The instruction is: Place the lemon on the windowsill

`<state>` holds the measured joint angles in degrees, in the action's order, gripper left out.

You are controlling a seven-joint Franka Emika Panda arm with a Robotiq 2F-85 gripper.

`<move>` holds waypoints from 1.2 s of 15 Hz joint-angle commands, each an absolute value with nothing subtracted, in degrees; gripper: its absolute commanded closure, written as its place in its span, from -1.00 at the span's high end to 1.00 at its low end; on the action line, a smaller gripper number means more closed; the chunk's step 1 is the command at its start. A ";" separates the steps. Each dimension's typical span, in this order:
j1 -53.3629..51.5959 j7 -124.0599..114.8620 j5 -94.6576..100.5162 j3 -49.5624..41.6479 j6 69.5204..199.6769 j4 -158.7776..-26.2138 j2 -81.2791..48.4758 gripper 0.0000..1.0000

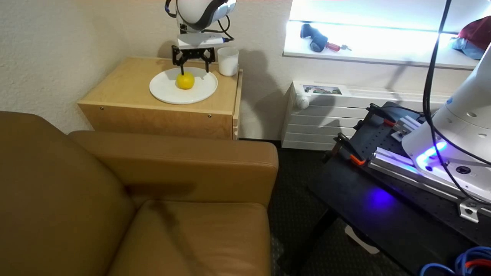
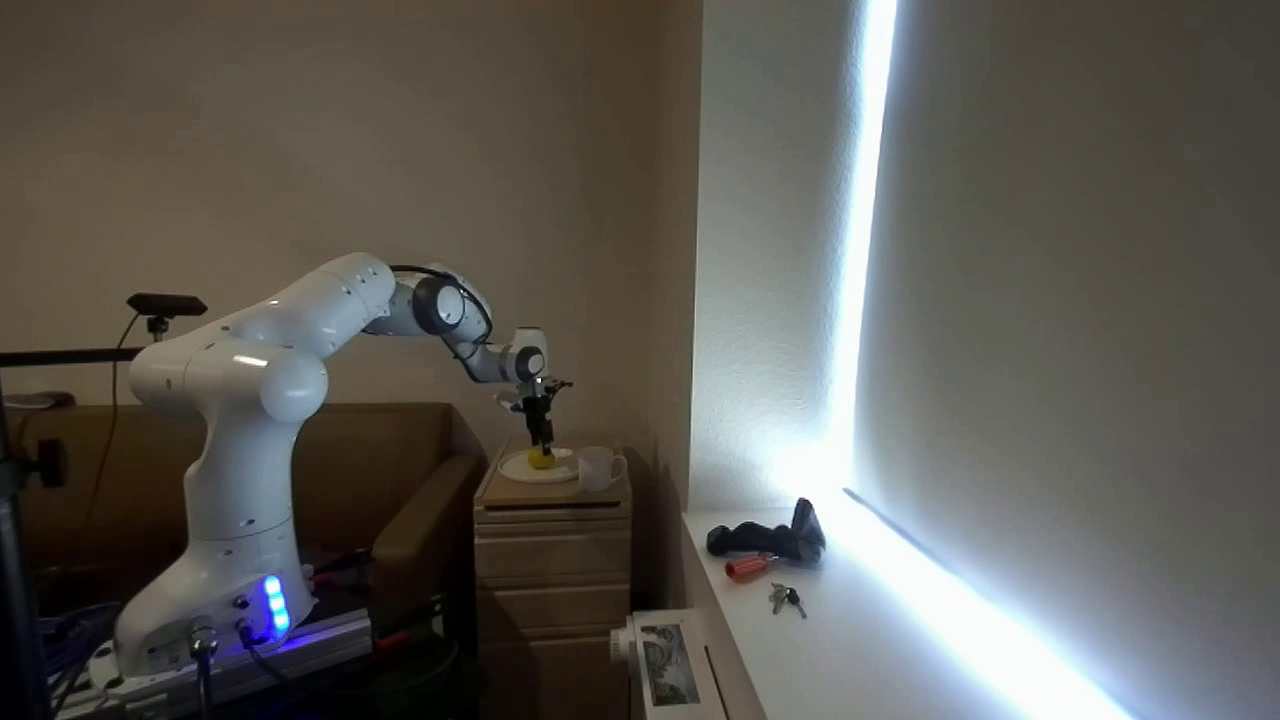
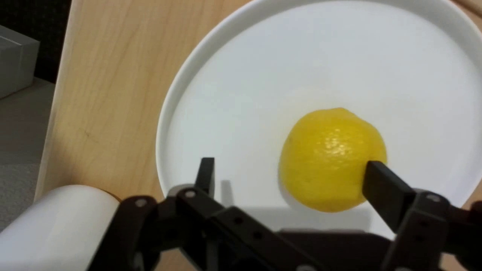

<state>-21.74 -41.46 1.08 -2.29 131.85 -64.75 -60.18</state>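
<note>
The yellow lemon (image 1: 185,81) rests on the white plate (image 1: 206,91) on the wooden side table; it also shows in an exterior view (image 2: 541,460) and in the wrist view (image 3: 331,150). My gripper (image 1: 195,72) is open just above the plate. In the wrist view my gripper (image 3: 290,162) has one finger overlapping the lemon's right side; I cannot tell whether it touches. The left finger stands well apart from the lemon, with bare plate between. The windowsill (image 1: 383,51) is a bright white ledge, also in an exterior view (image 2: 850,640).
A white cup (image 1: 228,62) stands beside the plate, close to the gripper. On the sill lie a black object (image 2: 765,541), a red-handled tool (image 2: 748,568) and keys (image 2: 788,599). A red and blue cap (image 1: 475,36) lies farther along. A radiator (image 1: 322,122) stands below.
</note>
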 commanded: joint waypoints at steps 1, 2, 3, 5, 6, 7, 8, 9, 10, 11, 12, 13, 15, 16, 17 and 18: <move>-20.72 -40.72 1.03 -2.10 133.43 -66.62 -59.45 1.00; -20.43 -39.73 1.02 -1.69 134.01 -66.07 -59.82 1.00; -20.35 -39.18 1.03 -1.55 134.60 -65.73 -60.01 1.00; -20.78 -38.56 1.13 -1.46 135.57 -65.33 -60.11 1.00; -20.71 -37.80 0.84 -0.96 136.08 -65.43 -60.00 1.00; -20.76 -37.05 0.71 -0.53 136.54 -65.44 -59.96 1.00; -20.89 -36.55 0.58 -0.19 136.36 -65.12 -60.10 1.00; -20.90 -35.72 0.44 0.33 136.11 -64.54 -60.45 1.00; -21.17 -35.43 0.70 0.25 135.68 -63.79 -60.91 1.00; -21.64 -35.80 1.21 -0.39 135.19 -62.60 -61.66 1.00; -21.94 -36.22 1.42 -0.87 134.76 -61.96 -61.99 1.00; -21.98 -36.20 1.50 -1.03 134.66 -61.13 -62.49 1.00; -22.22 -36.20 1.94 -1.60 134.23 -59.26 -63.51 1.00; -22.17 -36.18 2.00 -1.71 133.92 -58.22 -64.04 1.00; -22.06 -36.37 1.82 -1.76 133.51 -57.13 -64.77 1.00; -21.85 -36.28 1.52 -1.61 133.02 -56.31 -65.37 1.00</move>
<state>-21.96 -37.19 1.36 -1.22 135.18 -60.87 -62.60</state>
